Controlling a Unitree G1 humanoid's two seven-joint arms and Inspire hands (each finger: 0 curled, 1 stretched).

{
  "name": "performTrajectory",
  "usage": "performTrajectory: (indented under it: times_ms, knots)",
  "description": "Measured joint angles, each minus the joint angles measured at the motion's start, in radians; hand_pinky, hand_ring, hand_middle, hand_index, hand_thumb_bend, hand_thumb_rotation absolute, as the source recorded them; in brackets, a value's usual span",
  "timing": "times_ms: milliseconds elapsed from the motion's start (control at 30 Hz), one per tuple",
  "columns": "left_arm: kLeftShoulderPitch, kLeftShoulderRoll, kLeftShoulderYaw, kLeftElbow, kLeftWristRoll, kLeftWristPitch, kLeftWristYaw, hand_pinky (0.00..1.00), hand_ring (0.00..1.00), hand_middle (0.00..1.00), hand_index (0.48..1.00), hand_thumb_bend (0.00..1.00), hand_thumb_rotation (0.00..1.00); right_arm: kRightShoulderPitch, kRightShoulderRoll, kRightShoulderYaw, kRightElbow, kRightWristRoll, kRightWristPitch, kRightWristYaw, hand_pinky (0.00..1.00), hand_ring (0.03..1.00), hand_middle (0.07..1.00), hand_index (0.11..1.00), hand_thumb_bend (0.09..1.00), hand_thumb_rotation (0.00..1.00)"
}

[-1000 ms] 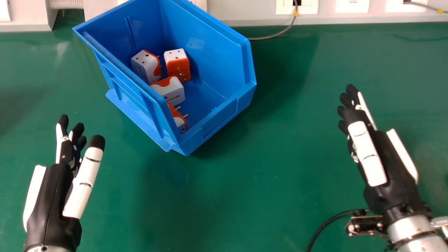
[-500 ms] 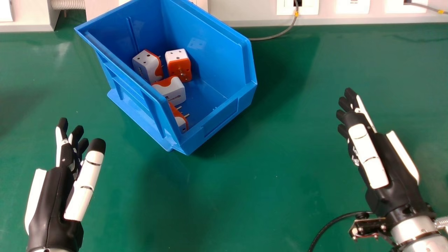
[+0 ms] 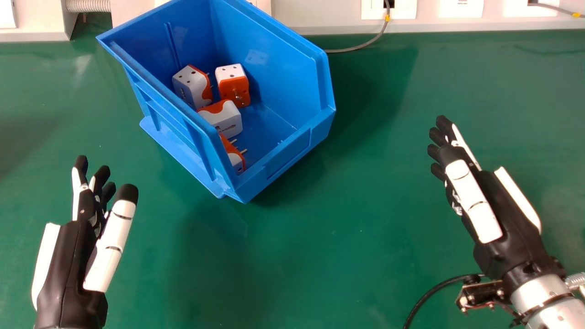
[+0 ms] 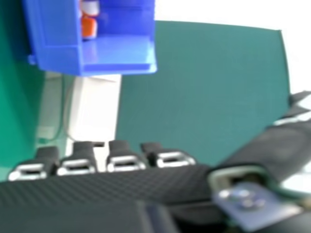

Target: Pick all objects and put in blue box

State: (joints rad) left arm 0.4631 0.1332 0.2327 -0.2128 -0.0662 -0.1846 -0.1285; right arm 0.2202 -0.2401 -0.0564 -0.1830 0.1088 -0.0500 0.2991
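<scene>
**Four adapters inside one blue box, both hands wide and holding nothing**

Count, largest to smallest: one green table (image 3: 320,256), one blue box (image 3: 274,68), two hands, four adapters. We log the table as the surface under the box. The box sits at an angle, open side up, ahead of and between the hands, nearer the left one and touching neither.

Left hand (image 3: 66,267): wide, fingers extended, thumb standing apart, palm empty. Right hand (image 3: 500,205): wide as well, fingers extended, nothing held. In the right hand view we see the box too, with white and orange showing inside.

The adapters are white and orange, grouped toward the left side of the box. We note two at the far end, side by side: a left one (image 3: 185,82) and a right one (image 3: 233,87). A third (image 3: 226,119) lies nearer, and the nearest (image 3: 236,160) is partly hidden by the box wall, its pins pointing right. Relative to the left hand, all four lie ahead and to the right; relative to the right hand, ahead and well to the left.
</scene>
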Motion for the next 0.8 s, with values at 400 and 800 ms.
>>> performTrajectory:
  times_ms: [400,800]
  knots:
    - [0.031,0.003,0.009,-0.009,0.025,0.000,-0.001,0.92,0.97,0.99,0.984,0.54,0.80,0.030,0.005,0.002,-0.030,0.001,0.000,0.002,1.00,1.000,1.000,1.000,0.306,1.00]
    - [0.030,0.004,0.012,-0.012,0.025,0.000,-0.002,0.90,0.97,0.98,0.980,0.54,0.78,0.028,0.013,0.001,-0.037,0.005,0.022,-0.002,1.00,1.000,1.000,1.000,0.294,1.00]
